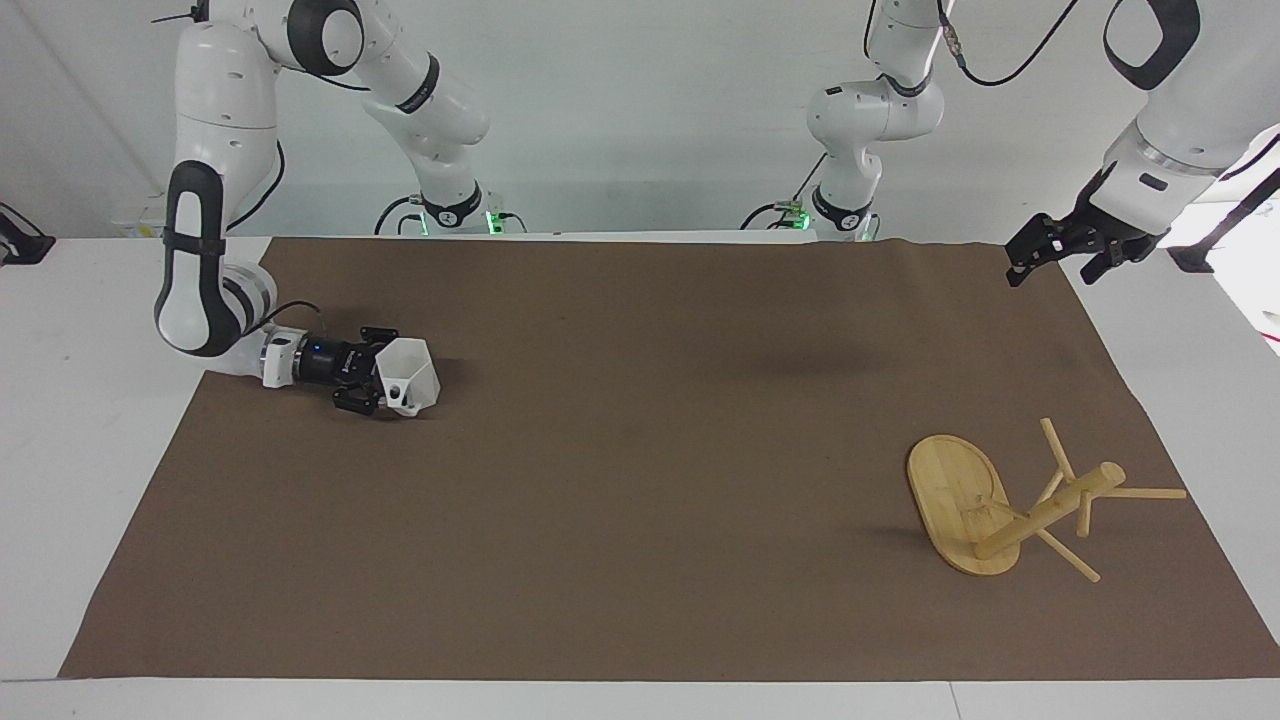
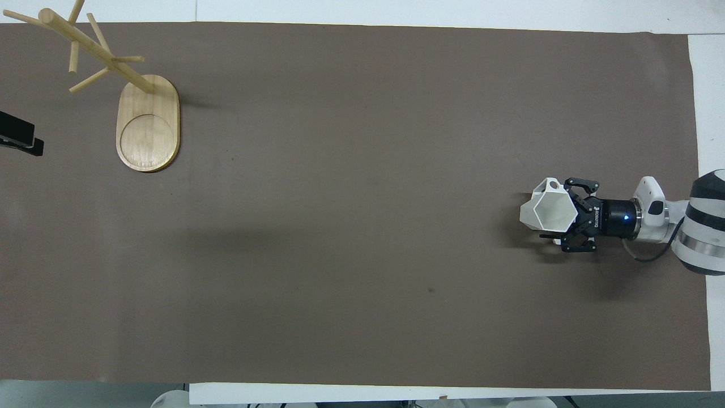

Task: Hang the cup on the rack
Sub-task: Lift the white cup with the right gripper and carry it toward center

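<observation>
At the facing view's middle left, the cup (image 1: 408,375) is flanked on the brown mat (image 1: 640,450) by the spread fingers of the right gripper (image 1: 372,385), apparently for a sideways grasp, while the rack (image 1: 1010,505) is stood at lower right and the left gripper (image 1: 1062,248), fingers apart, is kept waiting at upper right.
</observation>
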Robot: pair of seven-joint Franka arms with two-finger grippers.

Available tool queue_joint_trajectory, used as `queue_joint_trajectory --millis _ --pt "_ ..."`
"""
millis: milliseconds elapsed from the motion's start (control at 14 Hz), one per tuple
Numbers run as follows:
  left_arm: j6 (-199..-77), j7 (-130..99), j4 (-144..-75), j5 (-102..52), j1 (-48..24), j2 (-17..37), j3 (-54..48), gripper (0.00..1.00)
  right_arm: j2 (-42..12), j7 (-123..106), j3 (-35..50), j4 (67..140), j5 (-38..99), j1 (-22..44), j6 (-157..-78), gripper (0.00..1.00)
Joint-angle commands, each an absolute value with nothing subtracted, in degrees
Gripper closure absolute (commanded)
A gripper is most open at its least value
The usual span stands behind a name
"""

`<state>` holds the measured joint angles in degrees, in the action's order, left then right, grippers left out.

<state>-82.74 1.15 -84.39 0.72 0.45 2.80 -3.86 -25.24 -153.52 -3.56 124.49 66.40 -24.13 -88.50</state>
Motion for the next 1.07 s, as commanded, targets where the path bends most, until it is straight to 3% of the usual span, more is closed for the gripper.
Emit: queue_joint_trajectory --millis 0,214,357,429,714,786,1000 --pt "-83.14 1.05 -86.4 0.88 0.18 1.05 -3.43 0.0 -23.55 -154.77 -3.52 126.39 67.76 -23.56 -89.74 0.0" --pt "-83.14 1.05 -86.4 0.88 0.18 1.05 -3.43 0.0 -23.55 -154.78 -3.52 126.47 67.85 -22.6 -89.65 0.01" --pt "-83.14 1.06 -86.4 0.88 0.18 1.05 -3.43 0.0 -23.55 -154.86 -3.52 126.47 68.37 -22.33 -89.74 0.07" --pt "-83.06 1.23 -86.4 0.88 0.18 1.05 -3.43 0.0 -23.55 -154.86 -3.52 126.47 68.55 -22.24 -89.74 0.14" --pt "-82.18 0.79 -86.4 1.41 -0.18 1.05 -3.6 0.0 -23.64 -154.69 -3.52 125.77 68.47 -20.31 -89.74 0.66" --pt "-82.09 0.88 -86.4 1.41 -0.18 0.97 -3.6 0.0 -23.64 -154.51 -3.52 125.16 68.64 -18.82 -89.39 0.72" --pt "-82.35 -0.69 -86.4 1.41 -0.43 1.05 -3.52 0.0 -23.29 -152.94 -2.55 124.28 74.5 -12.6 -89.64 0.72"
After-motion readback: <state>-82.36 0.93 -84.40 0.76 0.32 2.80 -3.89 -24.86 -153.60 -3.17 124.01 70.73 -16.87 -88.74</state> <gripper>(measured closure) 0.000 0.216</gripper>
